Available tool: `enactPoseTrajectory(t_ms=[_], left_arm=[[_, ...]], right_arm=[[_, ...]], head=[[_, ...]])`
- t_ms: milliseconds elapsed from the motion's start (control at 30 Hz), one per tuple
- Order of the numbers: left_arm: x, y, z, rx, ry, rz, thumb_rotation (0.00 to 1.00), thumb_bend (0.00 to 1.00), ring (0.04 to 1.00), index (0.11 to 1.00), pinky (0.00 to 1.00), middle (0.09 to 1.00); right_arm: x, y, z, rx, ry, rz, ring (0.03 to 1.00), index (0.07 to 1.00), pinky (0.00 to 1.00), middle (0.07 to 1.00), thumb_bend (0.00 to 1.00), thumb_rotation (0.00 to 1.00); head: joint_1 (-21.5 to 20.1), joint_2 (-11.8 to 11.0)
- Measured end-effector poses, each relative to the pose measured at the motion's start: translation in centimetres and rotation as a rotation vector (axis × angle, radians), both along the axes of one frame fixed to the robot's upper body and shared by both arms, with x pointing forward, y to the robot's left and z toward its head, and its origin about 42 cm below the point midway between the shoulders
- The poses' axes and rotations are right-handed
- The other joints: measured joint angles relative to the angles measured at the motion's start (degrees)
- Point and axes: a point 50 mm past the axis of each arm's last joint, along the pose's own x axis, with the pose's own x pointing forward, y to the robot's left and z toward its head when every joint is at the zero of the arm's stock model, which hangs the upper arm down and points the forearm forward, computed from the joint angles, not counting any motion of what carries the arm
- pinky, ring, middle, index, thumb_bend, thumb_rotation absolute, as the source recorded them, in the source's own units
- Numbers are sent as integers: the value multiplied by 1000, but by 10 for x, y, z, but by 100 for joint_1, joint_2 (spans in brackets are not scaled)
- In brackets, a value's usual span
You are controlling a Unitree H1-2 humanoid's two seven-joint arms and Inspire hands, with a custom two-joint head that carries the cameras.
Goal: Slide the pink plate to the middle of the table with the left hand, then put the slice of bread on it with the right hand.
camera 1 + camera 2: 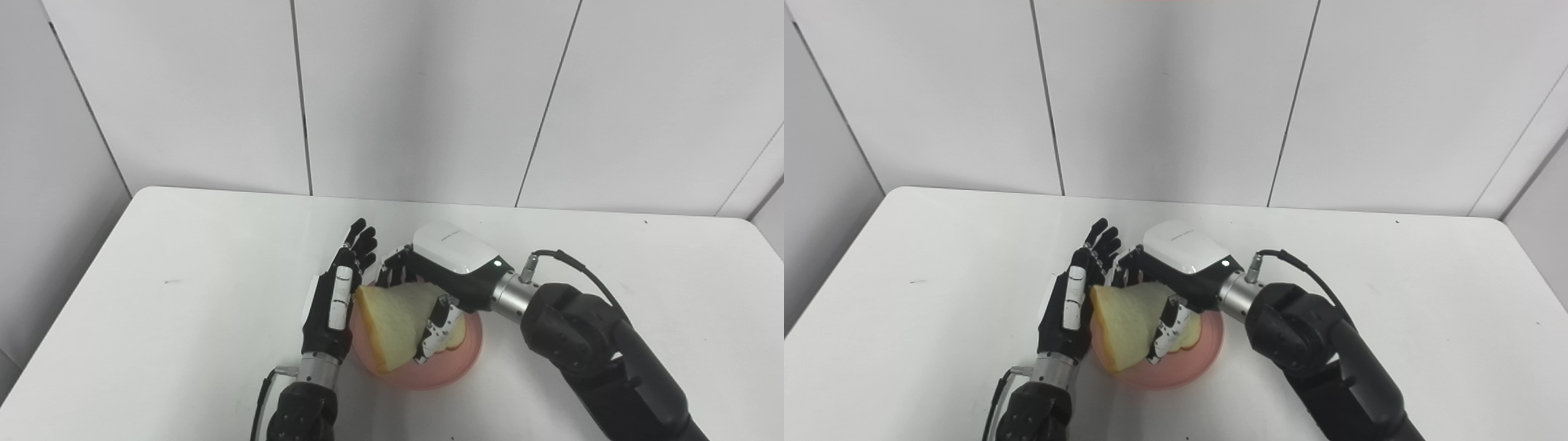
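White tabletop (184, 318) carries the round pink plate (456, 373), edged by the flat, empty left hand (334, 300), while the pale bread slice (392, 321) is clasped above it by the right hand (429, 288) for lowering.

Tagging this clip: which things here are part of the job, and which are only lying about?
Part of the job: plate; bread, held over it by the right robot hand; open left robot hand beside the plate.

Lying about: nothing; only the table.

Bread (392, 321) & hands hide most of pink plate (453, 370).
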Motion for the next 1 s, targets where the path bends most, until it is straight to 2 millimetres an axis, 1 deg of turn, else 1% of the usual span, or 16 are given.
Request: enactPoseTrajectory(t_ms=[100, 200, 333, 567, 633, 700, 833, 867, 900, 933, 967, 1000], left_arm=[[0, 0, 2, -10, 2, 13, 1000, 709, 944, 911, 985, 930], [-2, 0, 2, -18, 9, 26, 1000, 699, 943, 912, 981, 929], [-2, 0, 2, -15, 13, 35, 1000, 690, 939, 907, 976, 924], [-2, -2, 1, 7, 13, 36, 1000, 689, 935, 906, 975, 924], [-2, -3, 1, 15, 12, 40, 1000, 679, 933, 909, 969, 922], [-2, -3, 1, 19, 12, 41, 1000, 679, 933, 910, 968, 922], [-1, -3, 1, 19, 12, 40, 1000, 683, 932, 911, 970, 921], [-1, -3, 1, 19, 12, 40, 1000, 685, 930, 910, 971, 920], [-1, -3, 1, 19, 12, 40, 1000, 688, 928, 911, 970, 920], [-1, -3, 1, 18, 12, 40, 1000, 688, 928, 911, 970, 920], [-1, -3, 1, 18, 12, 40, 1000, 690, 929, 912, 970, 922], [-1, -3, 1, 18, 12, 40, 1000, 692, 930, 913, 969, 923]], right_arm=[[4, -1, -8, -32, 12, -18, 368, 496, 281, 462, 529, 0], [9, -4, -16, -65, 24, -42, 363, 498, 272, 459, 529, 0], [14, -5, -26, -107, 42, -66, 384, 493, 289, 472, 529, 0], [24, -7, -30, -157, 40, -95, 408, 483, 300, 492, 529, 0], [25, -7, -31, -162, 40, -101, 434, 486, 333, 492, 529, 0], [28, -7, -34, -165, 46, -110, 441, 488, 342, 490, 529, 0], [29, -8, -34, -149, 22, -112, 503, 509, 397, 481, 527, 8], [29, -8, -33, -147, 13, -107, 542, 509, 431, 513, 525, 39], [29, -7, -33, -148, 3, -101, 585, 501, 473, 608, 521, 119], [29, -7, -33, -147, -9, -94, 591, 500, 479, 618, 521, 128], [29, -7, -32, -144, -17, -93, 617, 608, 512, 654, 630, 224], [29, -8, -32, -144, -23, -92, 638, 682, 543, 686, 700, 306]], head=[[0, 9], [18, 0], [18, 9], [0, 18], [0, 18], [-26, 18], [-26, 18], [-52, 26], [-53, 26], [-53, 26], [-70, 35], [-88, 26]])
